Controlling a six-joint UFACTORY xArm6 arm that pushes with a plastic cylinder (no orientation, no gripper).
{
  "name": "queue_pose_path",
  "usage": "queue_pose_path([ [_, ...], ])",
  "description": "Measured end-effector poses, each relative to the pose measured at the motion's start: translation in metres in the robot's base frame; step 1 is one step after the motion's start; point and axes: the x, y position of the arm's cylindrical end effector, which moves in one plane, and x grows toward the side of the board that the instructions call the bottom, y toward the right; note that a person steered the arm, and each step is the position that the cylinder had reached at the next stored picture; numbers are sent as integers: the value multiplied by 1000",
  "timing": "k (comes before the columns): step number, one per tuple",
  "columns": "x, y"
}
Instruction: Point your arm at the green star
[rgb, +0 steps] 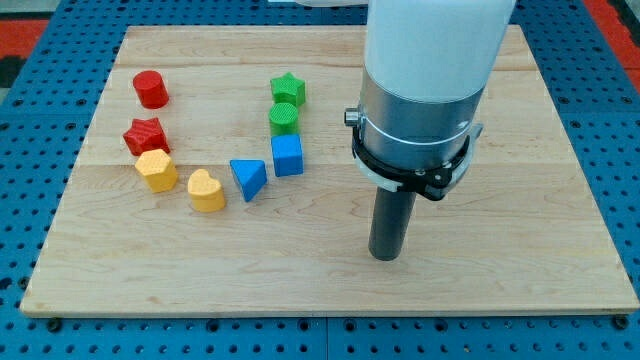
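The green star (288, 89) lies on the wooden board (560, 150), above the middle at the view's left of centre. A green round block (284, 119) touches it just below. My tip (385, 254) rests on the board well to the lower right of the green star, apart from every block. The rod hangs from the large white and grey arm body (425, 90) that fills the view's top right.
A blue cube (287, 156) and a blue triangle (248, 179) lie below the green blocks. A yellow heart (206, 191), a yellow hexagon (156, 170), a red star (146, 135) and a red cylinder (151, 89) curve away to the view's left.
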Motion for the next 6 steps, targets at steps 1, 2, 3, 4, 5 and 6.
queue_pose_path([
  [1, 0, -9],
  [2, 0, -9],
  [3, -2, -15],
  [4, -48, -12],
  [5, -124, -24],
  [6, -168, -29],
])
